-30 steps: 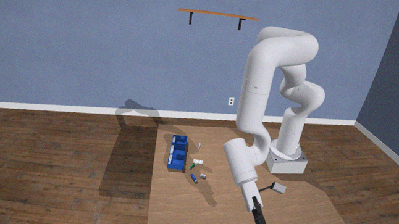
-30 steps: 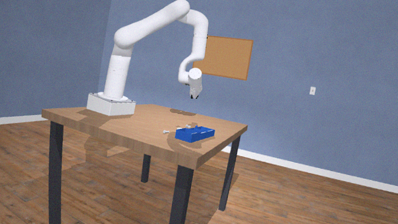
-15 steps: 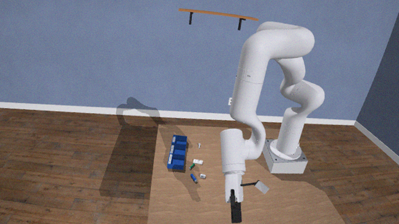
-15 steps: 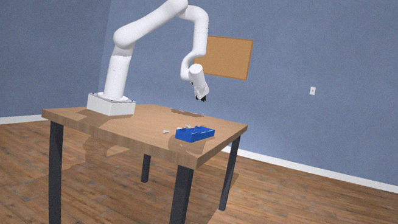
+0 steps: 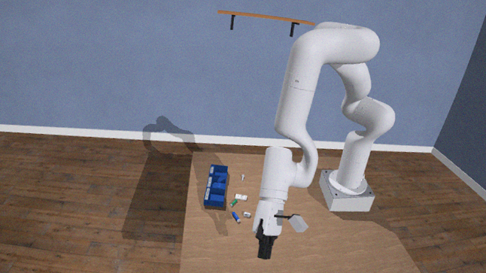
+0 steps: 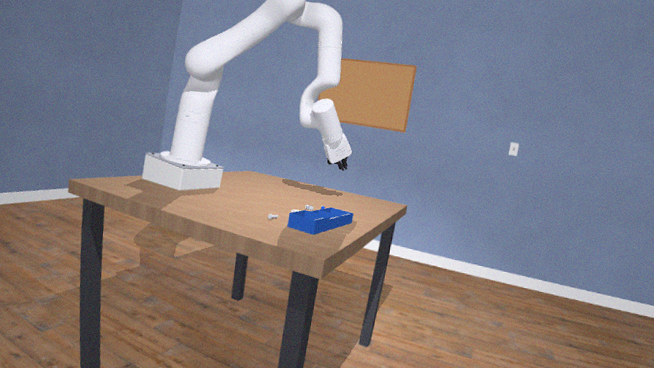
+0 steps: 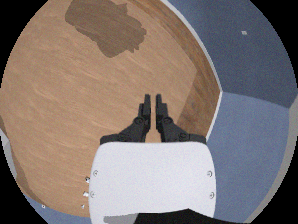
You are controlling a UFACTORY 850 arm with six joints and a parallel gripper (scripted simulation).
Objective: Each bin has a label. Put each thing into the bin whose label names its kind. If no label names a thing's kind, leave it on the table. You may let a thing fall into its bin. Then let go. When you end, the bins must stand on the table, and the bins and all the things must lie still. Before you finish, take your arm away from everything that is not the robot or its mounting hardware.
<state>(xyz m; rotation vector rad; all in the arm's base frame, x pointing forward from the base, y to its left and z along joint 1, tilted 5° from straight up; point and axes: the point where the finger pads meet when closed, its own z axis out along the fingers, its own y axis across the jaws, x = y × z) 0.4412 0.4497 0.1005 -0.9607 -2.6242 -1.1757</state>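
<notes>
Rising from a grey base block [image 5: 366, 205] as a white six-joint arm [image 5: 299, 88], arching high overhead, then folding back down and ending in a wrist tilting slightly off vertical. Hanging well above the table with the black gripper [image 5: 265, 249] pointing downward. Keeping both fingers nearly pressed together, gripping nothing.

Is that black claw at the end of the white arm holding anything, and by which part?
Nothing. The black claw is shut with its fingers together, high above the wooden table.
</notes>
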